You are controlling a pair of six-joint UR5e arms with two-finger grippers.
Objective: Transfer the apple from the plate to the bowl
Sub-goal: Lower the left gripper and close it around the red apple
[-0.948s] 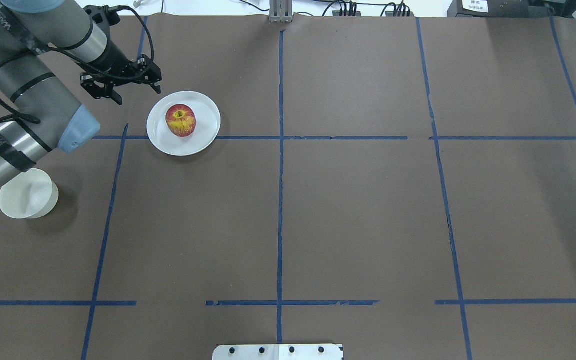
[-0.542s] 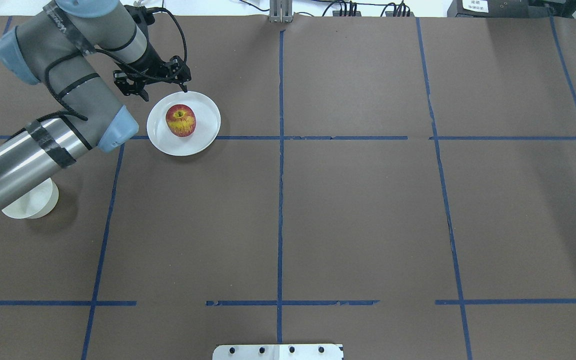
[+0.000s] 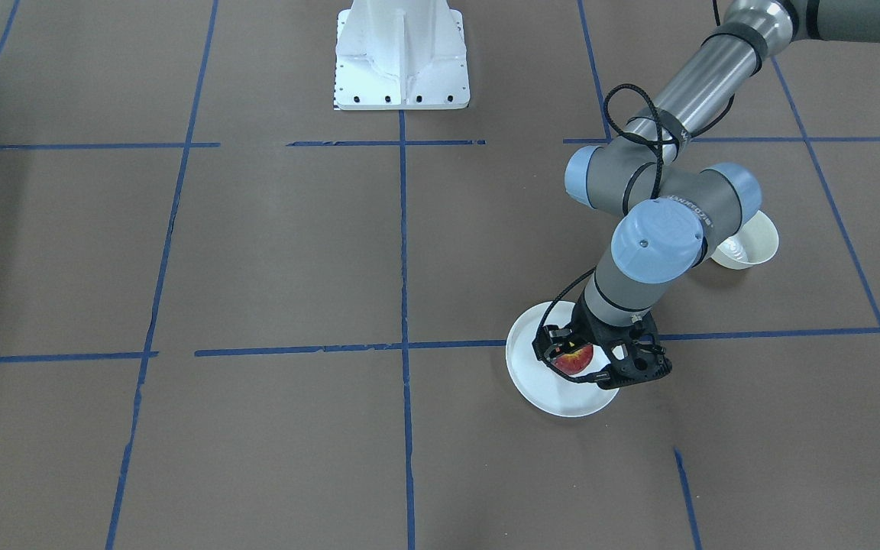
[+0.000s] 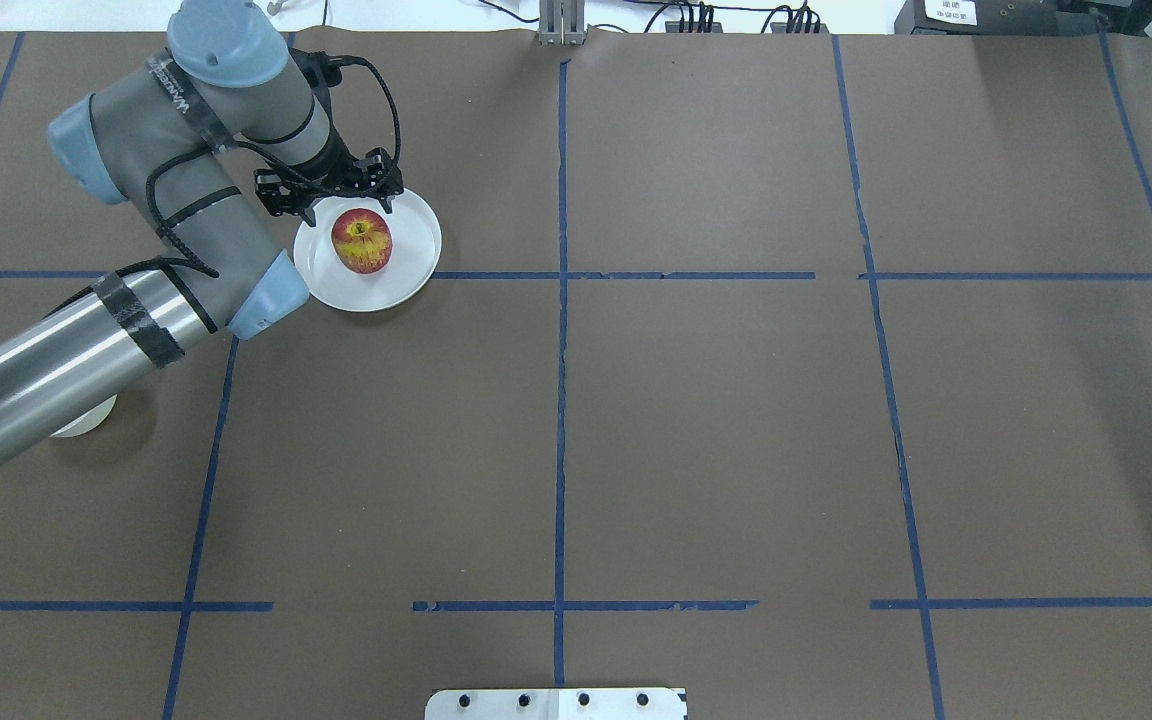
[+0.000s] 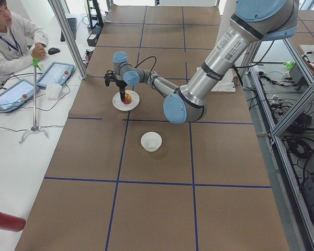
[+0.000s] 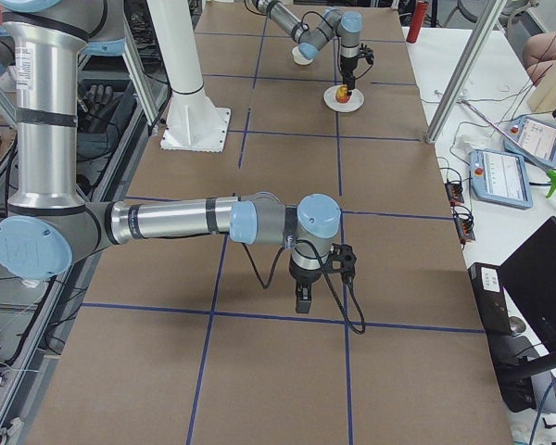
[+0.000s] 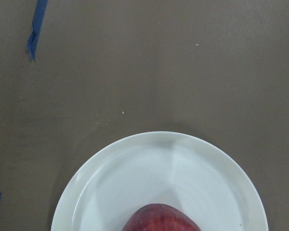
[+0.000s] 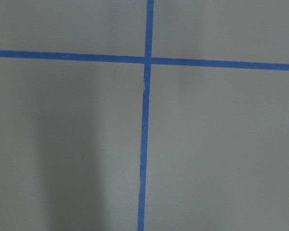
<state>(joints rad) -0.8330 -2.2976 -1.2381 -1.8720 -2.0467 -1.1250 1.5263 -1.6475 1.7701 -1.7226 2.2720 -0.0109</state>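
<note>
The red and yellow apple (image 4: 361, 240) sits on the white plate (image 4: 414, 252) at the far left of the table. My left gripper (image 4: 341, 200) is open and hovers over the plate's far side, its fingers spread either side of the apple (image 3: 574, 357) and not touching it. The left wrist view shows the apple's edge, the plate and the taped table cover around it. The small white bowl (image 3: 745, 244) stands nearer my base, mostly hidden under my left arm in the overhead view (image 4: 86, 422). My right gripper (image 6: 303, 297) shows only in the right side view; I cannot tell its state.
Blue tape lines (image 4: 560, 300) divide the brown table cover. The white robot base (image 3: 402, 57) stands at the middle of my side. A seated operator (image 5: 10, 36) and tablets (image 5: 55, 73) are beyond the table's far edge.
My left arm has swung right, carrying the open gripper from left of the plate to over the plate's far side by the apple. The arm now covers most of the bowl.
</note>
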